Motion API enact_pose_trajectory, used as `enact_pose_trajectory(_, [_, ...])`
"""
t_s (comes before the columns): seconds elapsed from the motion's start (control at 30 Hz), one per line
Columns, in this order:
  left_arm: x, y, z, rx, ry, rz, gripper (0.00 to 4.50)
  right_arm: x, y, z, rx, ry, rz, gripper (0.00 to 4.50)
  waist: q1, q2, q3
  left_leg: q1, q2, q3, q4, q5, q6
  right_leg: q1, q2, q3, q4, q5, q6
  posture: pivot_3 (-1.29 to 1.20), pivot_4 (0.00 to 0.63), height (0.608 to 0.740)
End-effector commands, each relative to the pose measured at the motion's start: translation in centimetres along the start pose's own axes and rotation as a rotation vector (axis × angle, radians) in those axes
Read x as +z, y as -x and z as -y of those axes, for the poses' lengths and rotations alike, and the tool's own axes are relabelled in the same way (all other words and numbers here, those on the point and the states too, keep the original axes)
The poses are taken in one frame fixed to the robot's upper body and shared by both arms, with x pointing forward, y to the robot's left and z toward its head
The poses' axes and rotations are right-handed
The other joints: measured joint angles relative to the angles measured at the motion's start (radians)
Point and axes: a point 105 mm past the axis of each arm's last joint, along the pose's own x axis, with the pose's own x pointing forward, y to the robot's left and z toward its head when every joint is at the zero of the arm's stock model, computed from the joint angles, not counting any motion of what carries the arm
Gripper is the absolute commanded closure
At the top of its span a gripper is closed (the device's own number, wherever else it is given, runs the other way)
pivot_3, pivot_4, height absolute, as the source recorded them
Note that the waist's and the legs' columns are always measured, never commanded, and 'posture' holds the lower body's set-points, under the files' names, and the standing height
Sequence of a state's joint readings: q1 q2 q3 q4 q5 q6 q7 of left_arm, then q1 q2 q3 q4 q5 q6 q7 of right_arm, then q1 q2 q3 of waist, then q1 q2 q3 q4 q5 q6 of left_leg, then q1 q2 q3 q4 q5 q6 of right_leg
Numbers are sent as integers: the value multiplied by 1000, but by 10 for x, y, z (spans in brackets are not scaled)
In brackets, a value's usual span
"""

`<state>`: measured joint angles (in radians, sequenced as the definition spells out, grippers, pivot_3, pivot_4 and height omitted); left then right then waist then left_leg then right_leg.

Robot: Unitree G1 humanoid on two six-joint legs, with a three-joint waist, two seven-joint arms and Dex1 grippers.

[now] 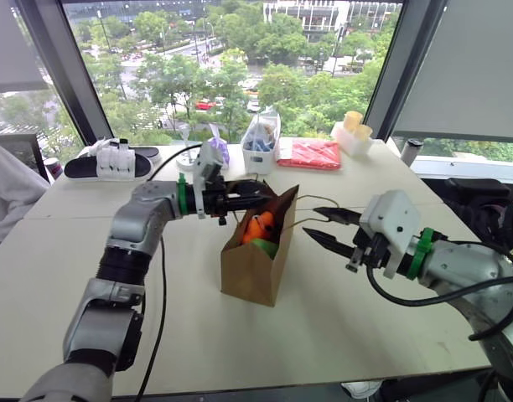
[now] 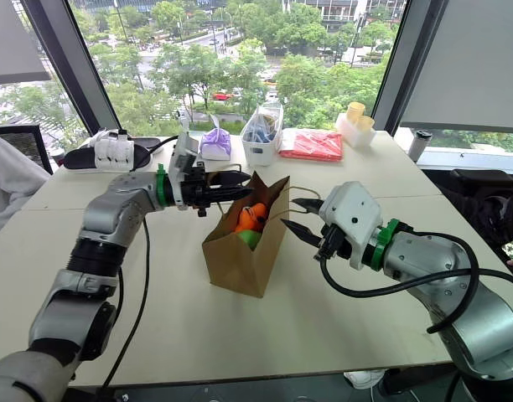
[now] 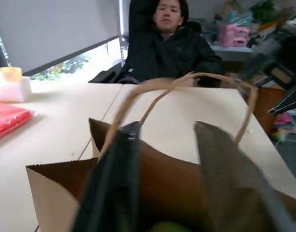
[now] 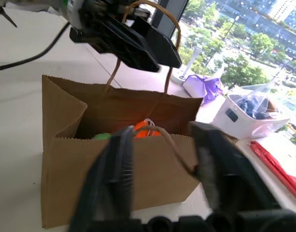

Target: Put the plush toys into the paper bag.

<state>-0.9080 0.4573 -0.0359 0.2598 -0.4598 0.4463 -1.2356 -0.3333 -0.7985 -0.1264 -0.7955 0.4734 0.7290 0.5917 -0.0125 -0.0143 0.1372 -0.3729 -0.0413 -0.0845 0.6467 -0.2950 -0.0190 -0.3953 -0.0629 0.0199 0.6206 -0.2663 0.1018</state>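
Observation:
The brown paper bag stands open at the middle of the table. Inside it lie the plush toys: an orange one and a green one just in front of it. My left gripper reaches level over the bag's far rim, open, with the rim below its fingers and one handle looping above them. From the right side my right gripper points at the bag, open, and the other thin handle hangs between its fingers. The toys' lower parts are hidden by the bag wall.
Along the window edge sit a purple pouch, a white bin with a clear plastic bag, a red packet, a white box with yellow cups and a black tray. A person sits beyond the table's right end.

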Motion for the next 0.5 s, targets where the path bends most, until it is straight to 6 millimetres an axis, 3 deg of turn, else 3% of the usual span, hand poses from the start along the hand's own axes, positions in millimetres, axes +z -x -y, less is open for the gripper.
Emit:
enact_pose_trajectory(0.03, [9, 6, 5, -5, -37, 9, 638, 12, 3, 5, -26, 53, 40, 585, 2, 0, 0, 0, 0, 0, 0, 0, 0, 0, 0, 0, 0, 0, 0, 0, 150, 740])
enact_pose_trajectory(0.07, [9, 8, 4, 6, -40, 4, 166, 12, 3, 5, -27, 53, 41, 77, 2, 0, 0, 0, 0, 0, 0, 0, 0, 0, 0, 0, 0, 0, 0, 0, 150, 740])
enact_pose_trajectory(0.1, [8, 10, 4, 15, -42, -1, 22, 13, 3, 5, -27, 51, 44, 3, 4, 0, 0, 0, 0, 0, 0, 0, 0, 0, 0, 0, 0, 0, 0, 0, 150, 740])
enact_pose_trajectory(0.37, [14, 41, 11, 29, -2, -66, 22, 28, 12, 12, -50, -99, 131, 3, 2, 0, 0, 0, 0, 0, 0, 0, 0, 0, -1, 1, 0, 0, 0, 0, 150, 740])
enact_pose_trajectory(0.5, [13, 54, 3, 99, -7, -92, 22, 28, 21, 18, -64, -220, 167, 3, 5, 0, 0, 0, 0, 0, 0, 0, 0, 0, -2, 1, 0, 0, 0, 0, 150, 740])
